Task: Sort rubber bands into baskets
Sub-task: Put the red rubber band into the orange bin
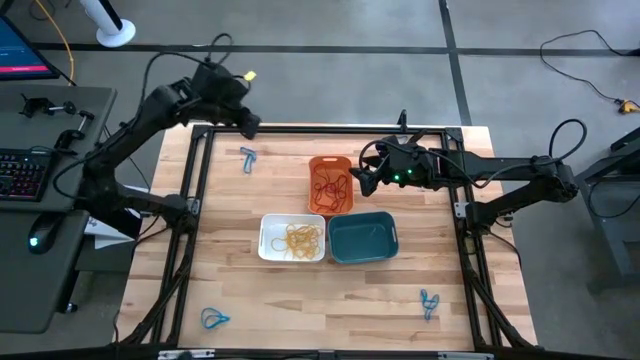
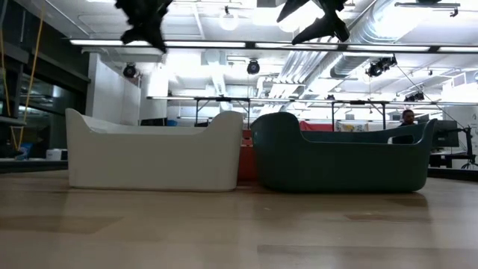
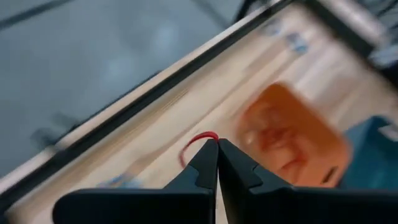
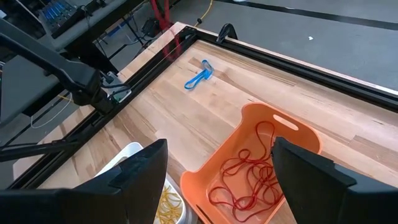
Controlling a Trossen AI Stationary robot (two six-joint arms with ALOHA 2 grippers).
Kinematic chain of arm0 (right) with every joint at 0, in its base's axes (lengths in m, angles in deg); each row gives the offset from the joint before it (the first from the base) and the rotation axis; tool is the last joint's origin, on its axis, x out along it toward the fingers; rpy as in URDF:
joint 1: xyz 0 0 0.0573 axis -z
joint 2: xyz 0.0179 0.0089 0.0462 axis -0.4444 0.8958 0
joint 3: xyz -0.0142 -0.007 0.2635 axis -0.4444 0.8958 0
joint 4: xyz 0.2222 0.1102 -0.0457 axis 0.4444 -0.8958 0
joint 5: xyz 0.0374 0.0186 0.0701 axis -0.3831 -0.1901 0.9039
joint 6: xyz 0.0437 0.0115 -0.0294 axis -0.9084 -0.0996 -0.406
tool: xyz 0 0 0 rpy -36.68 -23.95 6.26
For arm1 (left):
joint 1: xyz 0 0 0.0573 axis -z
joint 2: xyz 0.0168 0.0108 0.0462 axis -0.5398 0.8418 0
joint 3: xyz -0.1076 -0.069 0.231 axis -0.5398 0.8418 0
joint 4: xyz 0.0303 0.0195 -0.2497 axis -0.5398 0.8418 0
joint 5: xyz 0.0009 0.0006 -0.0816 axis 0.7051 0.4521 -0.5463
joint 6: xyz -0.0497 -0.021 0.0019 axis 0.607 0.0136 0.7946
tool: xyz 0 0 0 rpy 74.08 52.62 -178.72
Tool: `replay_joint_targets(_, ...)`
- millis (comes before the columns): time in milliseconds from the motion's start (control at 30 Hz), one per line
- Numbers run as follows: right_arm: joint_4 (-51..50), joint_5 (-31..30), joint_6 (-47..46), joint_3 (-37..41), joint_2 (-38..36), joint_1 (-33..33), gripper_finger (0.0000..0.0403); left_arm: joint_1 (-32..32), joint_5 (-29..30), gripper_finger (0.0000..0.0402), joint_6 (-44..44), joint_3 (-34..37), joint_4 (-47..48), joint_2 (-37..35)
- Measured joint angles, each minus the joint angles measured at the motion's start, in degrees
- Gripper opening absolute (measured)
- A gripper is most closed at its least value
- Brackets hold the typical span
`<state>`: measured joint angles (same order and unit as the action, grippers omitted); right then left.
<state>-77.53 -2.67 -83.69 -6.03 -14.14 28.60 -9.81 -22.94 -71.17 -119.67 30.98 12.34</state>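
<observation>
My left gripper (image 1: 248,125) is above the table's far left edge, shut on a red rubber band (image 3: 198,138). My right gripper (image 4: 221,149) hangs open over the right side of the orange-red basket (image 1: 330,185), which has several red rubber bands (image 4: 245,177) lying in it, and touches nothing. The white basket (image 1: 292,238) holds yellow rubber bands (image 1: 302,238). The teal-blue basket (image 1: 362,237) stands to its right. Loose blue rubber bands lie on the wood at the far left (image 1: 247,155), near left (image 1: 215,319) and near right (image 1: 429,303). My left gripper pinches the red rubber band between its two fingertips. A small arc of the band (image 3: 194,142) shows just past the tips. The fingers slant down toward the table, and the band is lifted clear of the wood.
A black metal frame (image 1: 330,127) runs along the table's edges. The three baskets stand close together mid-table. In the low view the white basket (image 2: 153,153) and the teal-blue basket (image 2: 340,157) stand side by side. A keyboard desk (image 1: 40,150) is beyond the left edge.
</observation>
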Motion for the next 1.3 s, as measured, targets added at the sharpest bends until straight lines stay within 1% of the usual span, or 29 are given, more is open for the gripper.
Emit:
replay_joint_targets(133, 0.00, -0.29, 0.02, 0.00, 0.00, 0.02, 0.0275, 7.54, -0.28, 0.0000, 3.18, -0.02, -8.50, 1.49)
replay_joint_targets(333, 0.00, -0.51, 1.40, 0.00, 0.00, 0.02, 0.0275, 17.29, -3.12, 0.0000, 7.68, 0.00, -18.58, 6.42)
replay_joint_targets(500, 0.00, -0.53, 3.85, 0.00, -0.13, 0.02, 0.0275, 24.22, -3.42, 0.0000, 8.55, 0.00, -23.09, 12.23)
replay_joint_targets(633, -0.21, -1.19, 4.58, 0.00, -1.28, 0.02, 0.0275, 28.19, -3.53, 0.0000, 9.45, 0.00, -25.48, 18.31)
replay_joint_targets(767, -0.58, -2.31, 5.40, -0.01, -3.02, 0.02, 0.0275, 30.42, -3.46, 0.0000, 9.71, 0.00, -28.56, 24.72)
replay_joint_targets(867, -2.13, -2.88, 5.29, -0.03, -4.48, 0.02, 0.0275, 30.77, -2.91, 0.0000, 10.31, 0.00, -30.93, 28.85)
replay_joint_targets(967, -4.30, -2.88, 3.82, -0.07, -5.19, 0.02, 0.0275, 30.56, -0.40, 0.0000, 10.42, 0.00, -31.34, 32.31)
replay_joint_targets(1167, -7.85, -2.86, 2.54, -0.07, -5.40, 0.02, 0.0275, 30.56, 4.15, 0.0001, 7.80, 0.04, -28.64, 35.78)
replay_joint_targets(1300, -7.80, -2.87, 2.56, -0.07, -5.35, 0.02, 0.0275, 30.29, 4.56, 0.0016, 7.49, 0.04, -28.27, 36.23)
